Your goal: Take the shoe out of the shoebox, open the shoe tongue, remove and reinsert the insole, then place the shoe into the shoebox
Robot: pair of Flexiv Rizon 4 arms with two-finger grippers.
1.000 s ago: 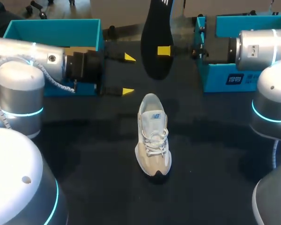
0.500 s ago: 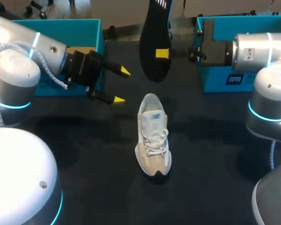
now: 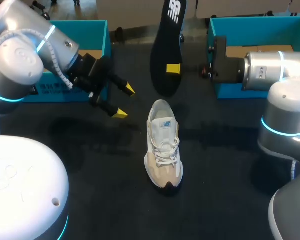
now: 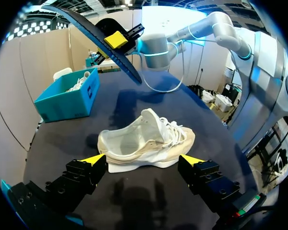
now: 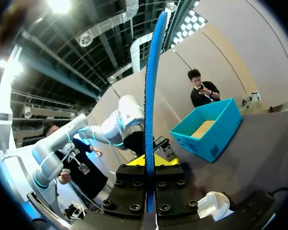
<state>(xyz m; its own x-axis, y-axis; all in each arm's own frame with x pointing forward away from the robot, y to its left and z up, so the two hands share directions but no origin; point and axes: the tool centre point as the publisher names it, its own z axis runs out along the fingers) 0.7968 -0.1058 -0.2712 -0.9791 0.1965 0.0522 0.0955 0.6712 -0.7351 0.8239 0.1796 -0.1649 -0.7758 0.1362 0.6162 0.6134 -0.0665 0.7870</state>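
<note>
**Shoe on the table, insole held up by the right gripper**

Shoe (image 3: 163, 145) stands on its sole in the middle of the black table (image 3: 215, 165), apart from both boxes, with its toe toward the robot and its heel opening toward the far side. The laces are tied.

The left arm (image 3: 20, 55) comes in over the left teal shoebox (image 3: 55, 32). The right arm (image 3: 270, 70) reaches across the front of the right teal shoebox (image 3: 260, 27).

The dark insole (image 3: 168, 55), blue along its edge in the right wrist view, is in the air between the two boxes. It stands roughly on end beyond the shoe's heel.

The right gripper (image 3: 173, 69) pinches the insole near its lower end, one yellow tip on each face. The left gripper (image 3: 124, 101) hangs above the table just left of the heel, its fingers spread with nothing between them. In the left wrist view the shoe lies ahead of them.
</note>
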